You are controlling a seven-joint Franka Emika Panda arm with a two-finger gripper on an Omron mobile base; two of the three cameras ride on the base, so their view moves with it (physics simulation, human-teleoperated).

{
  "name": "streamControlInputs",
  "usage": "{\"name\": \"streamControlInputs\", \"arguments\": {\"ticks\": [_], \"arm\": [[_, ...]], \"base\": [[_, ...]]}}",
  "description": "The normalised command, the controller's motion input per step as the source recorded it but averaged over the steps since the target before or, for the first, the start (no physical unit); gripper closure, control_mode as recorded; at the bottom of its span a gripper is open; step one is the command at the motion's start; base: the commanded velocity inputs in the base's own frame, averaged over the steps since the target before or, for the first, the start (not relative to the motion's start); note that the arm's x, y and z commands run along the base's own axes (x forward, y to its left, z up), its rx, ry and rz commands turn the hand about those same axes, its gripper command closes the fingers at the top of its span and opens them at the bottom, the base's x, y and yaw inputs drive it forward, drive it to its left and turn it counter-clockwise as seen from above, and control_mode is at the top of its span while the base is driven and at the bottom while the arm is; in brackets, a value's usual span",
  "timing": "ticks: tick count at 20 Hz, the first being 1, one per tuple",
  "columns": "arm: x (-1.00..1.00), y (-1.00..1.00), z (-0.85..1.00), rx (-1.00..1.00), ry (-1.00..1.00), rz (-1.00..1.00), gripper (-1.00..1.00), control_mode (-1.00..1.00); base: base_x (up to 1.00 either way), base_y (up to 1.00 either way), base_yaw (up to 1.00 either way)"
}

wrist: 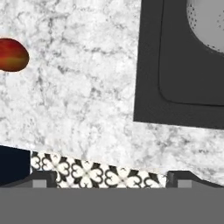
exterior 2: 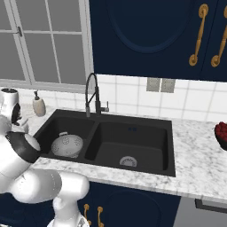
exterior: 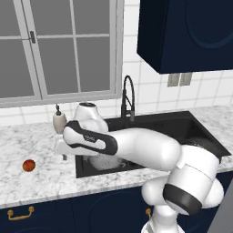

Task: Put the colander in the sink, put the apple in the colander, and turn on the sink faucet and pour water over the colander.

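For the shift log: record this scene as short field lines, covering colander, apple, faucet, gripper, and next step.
colander: upright in the left basin of the sink
apple: on the marble counter, left of the sink, not in the colander
sink faucet: no water stream visible
gripper: open, empty, over the counter's front edge
next step: probably pick up the apple

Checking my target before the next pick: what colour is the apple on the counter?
Red-orange; the apple shows best in the hand view.
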Motion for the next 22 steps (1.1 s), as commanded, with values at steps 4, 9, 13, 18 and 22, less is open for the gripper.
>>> {"name": "streamControlInputs", "arguments": {"ticks": [4, 9, 13, 18, 22], "arm": [[0.57, 0.83, 0.00, -0.25, -0.12, 0.04, -1.00, -1.00], [0.45, 0.85, -0.08, -0.13, -0.03, 0.01, -1.00, -1.00], [0.47, 0.69, -0.04, -0.02, -0.03, 0.00, -1.00, -1.00], [0.31, 0.61, -0.18, -0.02, -0.04, 0.00, -1.00, -1.00], [0.19, 0.54, -0.19, 0.00, 0.00, 0.00, -1.00, -1.00]], "base": [[0.00, 0.00, 0.00], [0.00, 0.00, 0.00], [0.00, 0.00, 0.00], [0.00, 0.00, 0.00], [0.00, 0.00, 0.00]]}}
